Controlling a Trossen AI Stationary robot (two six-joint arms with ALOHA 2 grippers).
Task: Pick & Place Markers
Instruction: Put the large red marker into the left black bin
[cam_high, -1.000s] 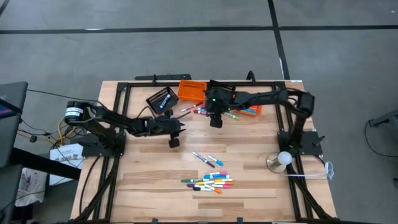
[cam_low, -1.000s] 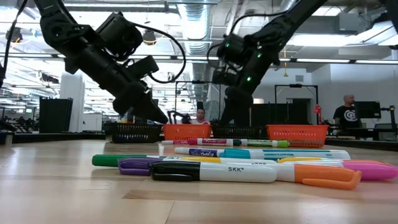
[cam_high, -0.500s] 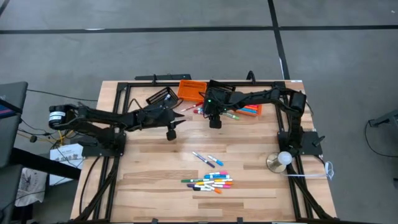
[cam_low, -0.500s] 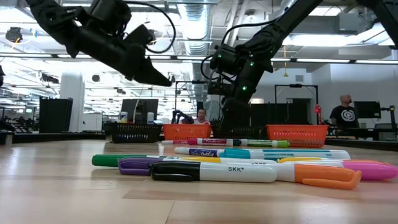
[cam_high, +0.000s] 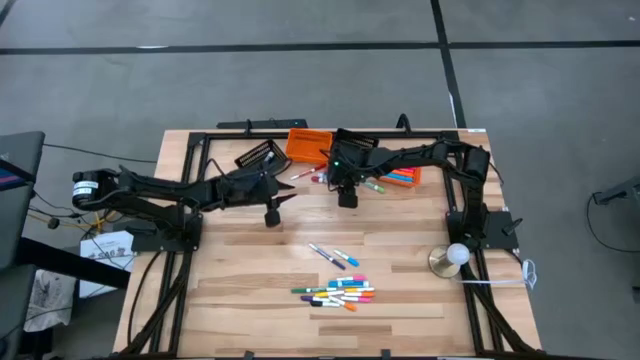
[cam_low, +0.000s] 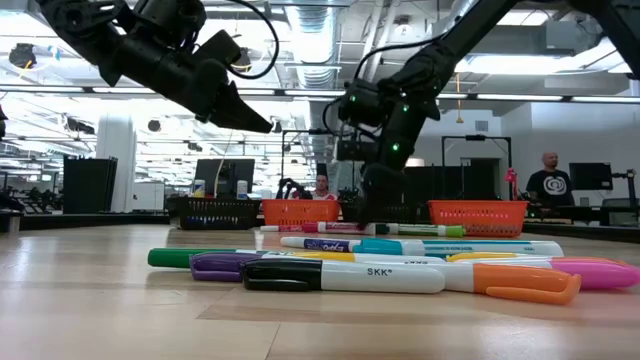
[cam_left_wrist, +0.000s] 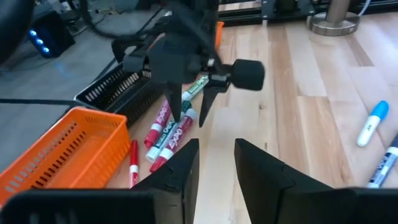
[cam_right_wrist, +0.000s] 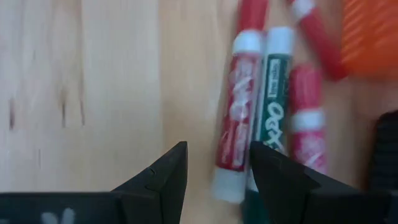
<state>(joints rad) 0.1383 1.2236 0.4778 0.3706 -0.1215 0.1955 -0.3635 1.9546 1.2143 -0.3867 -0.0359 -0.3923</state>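
Five red and green markers (cam_right_wrist: 239, 143) lie on the table at the far middle, by the bins; they also show in the high view (cam_high: 312, 177). My right gripper (cam_right_wrist: 217, 171) is open and points down just above them, a finger on either side of one red marker's end; it also shows in the left wrist view (cam_left_wrist: 188, 109). My left gripper (cam_left_wrist: 216, 163) is open and empty, held in the air left of them (cam_high: 288, 194). More markers (cam_high: 335, 292) lie in a heap near the table's front, and a few (cam_high: 335, 255) lie behind the heap.
A black bin (cam_high: 258, 157) and an orange bin (cam_high: 308, 145) stand at the far edge, left of the right gripper. Another orange bin (cam_high: 405, 177) holding markers is to its right. A round metal stand with a white ball (cam_high: 453, 257) stands at the right.
My left gripper has risen well above the table and moved a little toward the far edge. My right gripper has gone down toward the red and green markers by the bins.
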